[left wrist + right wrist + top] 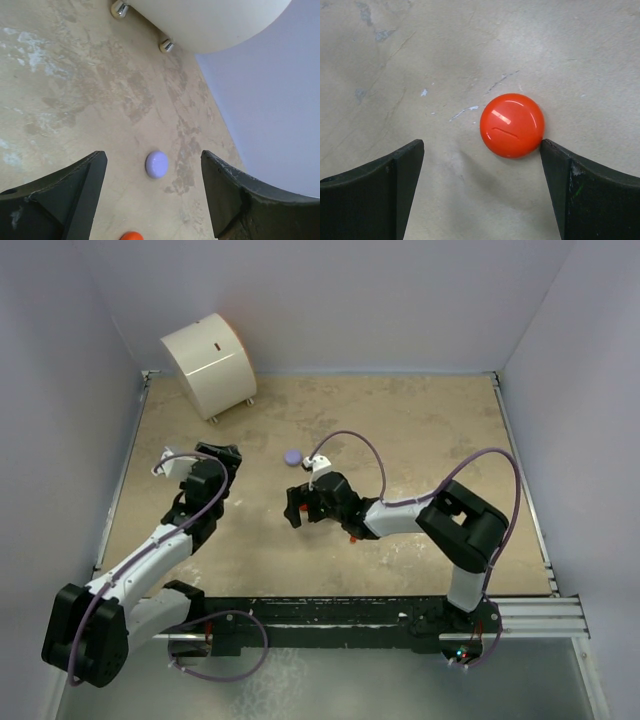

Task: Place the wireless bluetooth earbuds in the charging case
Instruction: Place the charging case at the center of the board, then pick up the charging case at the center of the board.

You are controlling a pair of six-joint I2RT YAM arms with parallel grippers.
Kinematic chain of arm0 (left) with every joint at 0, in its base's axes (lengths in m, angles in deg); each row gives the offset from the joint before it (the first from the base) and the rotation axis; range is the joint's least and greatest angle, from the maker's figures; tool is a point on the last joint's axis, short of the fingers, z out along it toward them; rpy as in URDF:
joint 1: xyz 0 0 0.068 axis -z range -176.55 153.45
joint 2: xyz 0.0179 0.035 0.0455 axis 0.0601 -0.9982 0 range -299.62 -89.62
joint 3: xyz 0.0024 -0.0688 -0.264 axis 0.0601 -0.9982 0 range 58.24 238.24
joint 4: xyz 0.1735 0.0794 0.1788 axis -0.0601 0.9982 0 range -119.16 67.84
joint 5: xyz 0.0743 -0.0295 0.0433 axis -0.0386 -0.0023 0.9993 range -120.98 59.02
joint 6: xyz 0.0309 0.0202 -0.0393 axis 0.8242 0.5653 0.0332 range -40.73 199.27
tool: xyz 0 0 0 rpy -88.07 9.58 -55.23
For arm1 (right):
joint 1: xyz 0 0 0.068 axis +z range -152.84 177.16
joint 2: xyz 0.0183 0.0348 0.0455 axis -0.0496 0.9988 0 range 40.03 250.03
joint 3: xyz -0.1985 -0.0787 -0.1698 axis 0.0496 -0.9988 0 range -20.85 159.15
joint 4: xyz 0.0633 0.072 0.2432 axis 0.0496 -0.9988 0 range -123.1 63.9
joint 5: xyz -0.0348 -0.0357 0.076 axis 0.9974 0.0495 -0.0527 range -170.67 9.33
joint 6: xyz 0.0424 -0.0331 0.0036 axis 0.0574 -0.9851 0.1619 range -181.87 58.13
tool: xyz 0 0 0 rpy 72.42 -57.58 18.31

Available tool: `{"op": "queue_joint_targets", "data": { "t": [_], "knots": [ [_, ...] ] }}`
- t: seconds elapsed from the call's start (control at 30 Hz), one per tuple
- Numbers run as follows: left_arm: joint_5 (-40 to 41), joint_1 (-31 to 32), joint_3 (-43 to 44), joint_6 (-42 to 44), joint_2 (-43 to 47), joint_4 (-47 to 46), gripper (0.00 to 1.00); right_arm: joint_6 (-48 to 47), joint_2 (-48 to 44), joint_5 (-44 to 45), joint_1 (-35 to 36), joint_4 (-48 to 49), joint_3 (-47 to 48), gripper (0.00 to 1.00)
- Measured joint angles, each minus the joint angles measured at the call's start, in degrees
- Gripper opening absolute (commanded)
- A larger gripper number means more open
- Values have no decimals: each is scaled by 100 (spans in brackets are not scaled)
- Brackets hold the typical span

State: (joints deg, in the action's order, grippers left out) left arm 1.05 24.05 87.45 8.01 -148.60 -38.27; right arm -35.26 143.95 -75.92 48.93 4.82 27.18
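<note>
Earbuds unseen; closed orange case (512,125) mid-table, just beside one finger of wide-open, empty right gripper (481,145). Lilac case (157,164) farther off, before open, empty left gripper (226,454). Risk: off-centre squeeze skidding the case away.

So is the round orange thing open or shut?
Shut. The orange case is one smooth closed dome: no lid is lifted and nothing inside shows.

Red-orange round case (512,125) against spread right gripper's (481,144) finger.
</note>
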Motion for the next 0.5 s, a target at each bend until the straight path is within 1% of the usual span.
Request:
{"op": "queue_joint_targets", "data": {
  "t": [0.27,0.5],
  "knots": [
    [114,0,-101,48,203,341,75,118,72,11,345,-59,125,100],
    [140,0,-181,46,273,398,76,179,-9,72,433,-181,125,100]
  ]
}}
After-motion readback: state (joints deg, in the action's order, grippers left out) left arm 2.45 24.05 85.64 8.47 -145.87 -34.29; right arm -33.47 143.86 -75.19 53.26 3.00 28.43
